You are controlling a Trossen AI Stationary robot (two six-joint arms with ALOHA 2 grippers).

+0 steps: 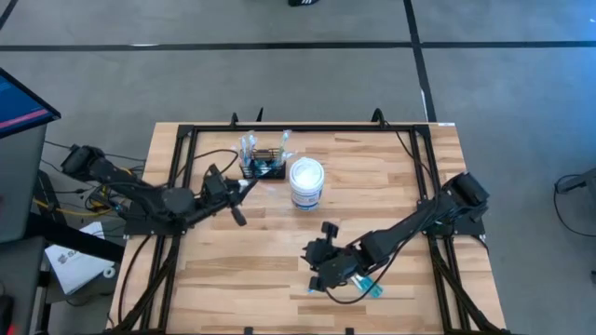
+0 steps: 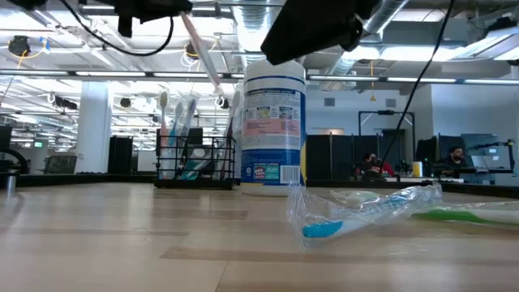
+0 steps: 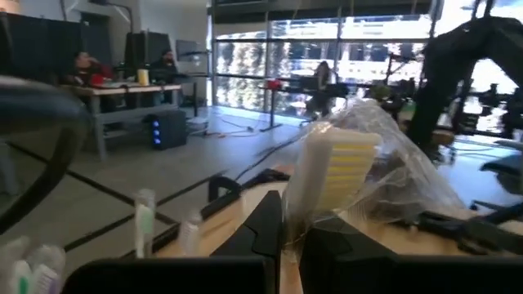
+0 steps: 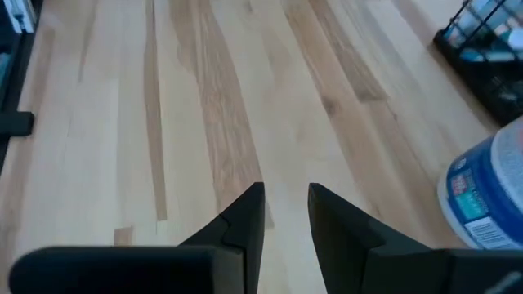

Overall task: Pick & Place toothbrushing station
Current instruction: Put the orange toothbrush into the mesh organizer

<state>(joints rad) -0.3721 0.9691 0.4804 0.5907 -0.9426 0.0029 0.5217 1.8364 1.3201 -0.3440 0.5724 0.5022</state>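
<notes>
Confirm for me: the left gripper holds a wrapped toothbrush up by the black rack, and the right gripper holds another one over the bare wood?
Not quite. The left gripper does hold a wrapped toothbrush near the black rack, but the right gripper is open and empty, as its wrist view shows. The other wrapped toothbrush lies on the table.

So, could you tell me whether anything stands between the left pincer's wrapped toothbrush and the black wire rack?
Nothing visible does. The left pincer, shut on a wrapped toothbrush, is beside the wire rack; the white tub stands off to the rack's other side.
</notes>
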